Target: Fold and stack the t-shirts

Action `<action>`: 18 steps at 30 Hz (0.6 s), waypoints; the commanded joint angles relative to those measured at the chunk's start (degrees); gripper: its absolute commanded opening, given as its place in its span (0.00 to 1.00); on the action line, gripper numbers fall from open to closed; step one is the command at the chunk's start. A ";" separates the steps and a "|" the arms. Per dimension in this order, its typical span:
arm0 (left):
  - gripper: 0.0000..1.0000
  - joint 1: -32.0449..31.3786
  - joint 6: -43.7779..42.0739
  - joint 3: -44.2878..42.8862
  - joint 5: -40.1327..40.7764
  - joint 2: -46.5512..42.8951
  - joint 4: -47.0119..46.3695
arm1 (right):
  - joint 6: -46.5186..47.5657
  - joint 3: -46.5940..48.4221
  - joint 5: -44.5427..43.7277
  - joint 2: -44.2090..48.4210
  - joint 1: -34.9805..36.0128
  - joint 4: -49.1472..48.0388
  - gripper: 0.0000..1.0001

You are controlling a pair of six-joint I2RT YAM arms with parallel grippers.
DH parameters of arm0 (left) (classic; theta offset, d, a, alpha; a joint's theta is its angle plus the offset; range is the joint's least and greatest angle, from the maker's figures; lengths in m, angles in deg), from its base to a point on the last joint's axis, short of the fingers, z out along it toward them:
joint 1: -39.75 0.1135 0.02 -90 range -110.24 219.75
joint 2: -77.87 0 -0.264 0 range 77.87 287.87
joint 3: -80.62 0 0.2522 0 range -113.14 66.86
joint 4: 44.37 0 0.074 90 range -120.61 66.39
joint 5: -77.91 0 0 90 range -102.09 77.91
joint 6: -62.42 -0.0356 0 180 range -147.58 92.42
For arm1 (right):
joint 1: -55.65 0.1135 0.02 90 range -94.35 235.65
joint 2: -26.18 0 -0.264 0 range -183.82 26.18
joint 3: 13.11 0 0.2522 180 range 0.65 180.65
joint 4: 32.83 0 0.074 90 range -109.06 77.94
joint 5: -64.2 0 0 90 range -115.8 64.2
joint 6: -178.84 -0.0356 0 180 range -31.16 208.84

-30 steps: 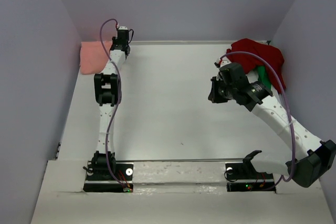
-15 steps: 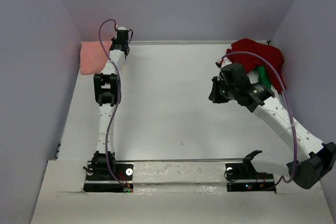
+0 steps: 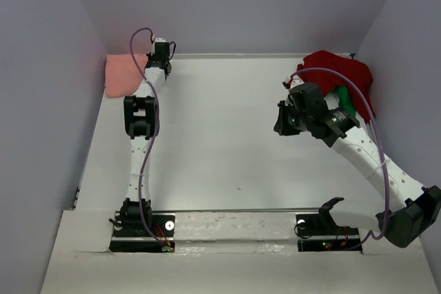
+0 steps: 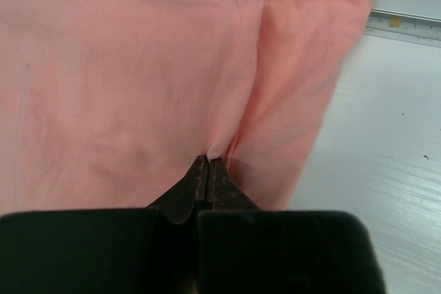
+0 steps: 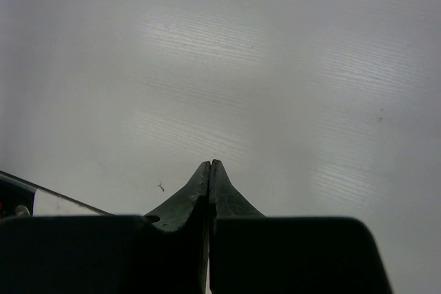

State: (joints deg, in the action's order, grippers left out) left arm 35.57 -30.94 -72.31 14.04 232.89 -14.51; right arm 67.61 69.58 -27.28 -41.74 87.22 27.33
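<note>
Everything here sits on the white table point(image 3: 220, 135), so I'll place things by it. The salmon-pink t-shirt point(image 3: 121, 75) lies in the table's far-left corner, folded into a flat rectangle by the left wall. The left arm is stretched from the table's near edge all the way out to that corner. The left gripper point(image 4: 209, 162) has its two dark fingers pressed together, with a small pucker of the pink cloth caught right at their tips. From the wrist camera the shirt fills nearly the whole view. A raised crease runs away from the pinch, and a stitched hem lies toward the table's far edge, where a pale metal strip point(image 4: 408, 27) shows. The dark red t-shirt point(image 3: 336, 68) is heaped in the table's far-right corner. A bright green t-shirt point(image 3: 346, 105) peeks out from under its near side, mostly hidden by the red cloth and by the right arm. The right arm bends in from the table's right side, and its wrist hangs over the right half of the table, just short of that heap. The right gripper point(image 5: 209, 165) is closed tight, fingertip against fingertip, with nothing between them. It points at bare tabletop and is clear of both shirts there. A violet cable point(image 3: 344, 77) loops from that arm across the red shirt.
</note>
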 commanded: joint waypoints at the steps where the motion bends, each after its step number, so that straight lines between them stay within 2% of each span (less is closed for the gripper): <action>1: 0.00 -1.52 2.56 6.26 4.19 -7.01 -0.97 | -0.39 0.95 1.03 -0.11 0.33 -1.48 0.00; 5: 0.00 -2.23 4.76 10.41 5.59 -9.91 -3.26 | -0.39 0.33 0.95 -0.11 0.33 -1.74 0.00; 10: 0.00 -3.46 5.55 14.01 11.04 -12.63 -5.89 | -0.30 -0.63 2.78 -0.19 0.33 -2.53 0.00; 12: 0.00 -3.81 6.08 14.98 10.43 -13.60 -6.78 | -0.39 -0.98 2.88 -0.28 0.33 -2.71 0.00; 18: 0.00 -3.99 5.99 9.20 10.17 -10.80 -3.80 | -0.12 -2.21 3.06 -0.98 0.33 -3.06 0.00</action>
State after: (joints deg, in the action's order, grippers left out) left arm 31.88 -26.28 -58.80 22.28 225.11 -18.53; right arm 67.45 68.16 -25.27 -42.28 87.22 26.56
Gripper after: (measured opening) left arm 0.015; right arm 0.011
